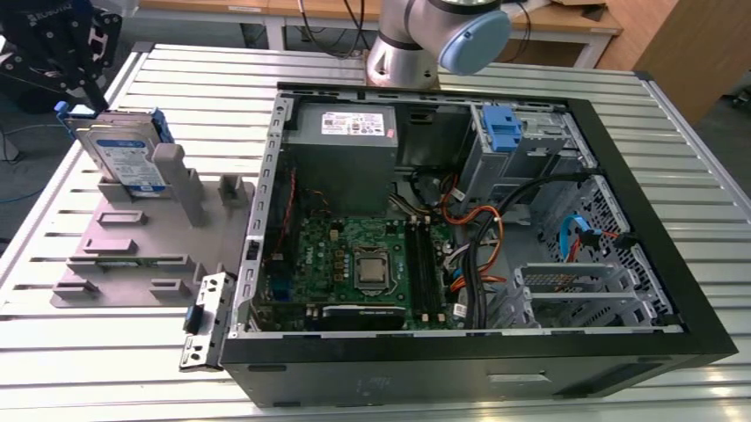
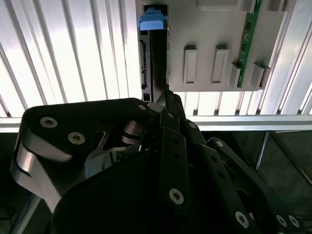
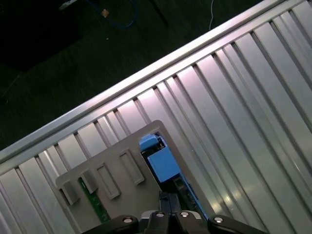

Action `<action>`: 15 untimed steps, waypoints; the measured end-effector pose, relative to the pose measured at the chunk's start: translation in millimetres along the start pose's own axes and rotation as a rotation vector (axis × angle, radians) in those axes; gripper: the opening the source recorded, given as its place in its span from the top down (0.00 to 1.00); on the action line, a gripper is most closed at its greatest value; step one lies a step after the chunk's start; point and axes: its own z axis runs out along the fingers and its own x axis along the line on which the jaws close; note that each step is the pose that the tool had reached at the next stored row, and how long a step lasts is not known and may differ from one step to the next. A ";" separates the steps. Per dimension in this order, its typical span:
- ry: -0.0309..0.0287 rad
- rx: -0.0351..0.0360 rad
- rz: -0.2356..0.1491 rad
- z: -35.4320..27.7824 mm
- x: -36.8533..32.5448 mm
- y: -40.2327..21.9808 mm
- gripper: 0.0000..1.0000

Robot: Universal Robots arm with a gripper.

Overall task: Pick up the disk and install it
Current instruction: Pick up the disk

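The fixture (image 1: 139, 257) apparently hides the disk (image 1: 123, 163) partly.

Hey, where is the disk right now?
In the exterior view the disk stands upright in the grey holder on the exterior view's left, beside the open computer case.

A grey holder (image 3: 117, 163) lies on the ribbed silver surface (image 3: 234, 112). The disk (image 3: 163, 165), blue on its edge, stands in the holder, just beside the black gripper (image 3: 168, 207).

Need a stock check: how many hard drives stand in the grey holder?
1: a single drive, upright in the grey holder at the exterior view's left. More may be hidden.
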 end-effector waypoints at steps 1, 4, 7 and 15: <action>-0.0001 0.0000 0.000 0.0 0.0 0.0 0.89; -0.0002 0.0000 -0.001 0.0 0.0 0.0 0.89; -0.0002 -0.0001 -0.001 0.0 0.0 0.0 0.89; 0.0040 0.0004 -0.108 0.1 0.0 0.0 0.89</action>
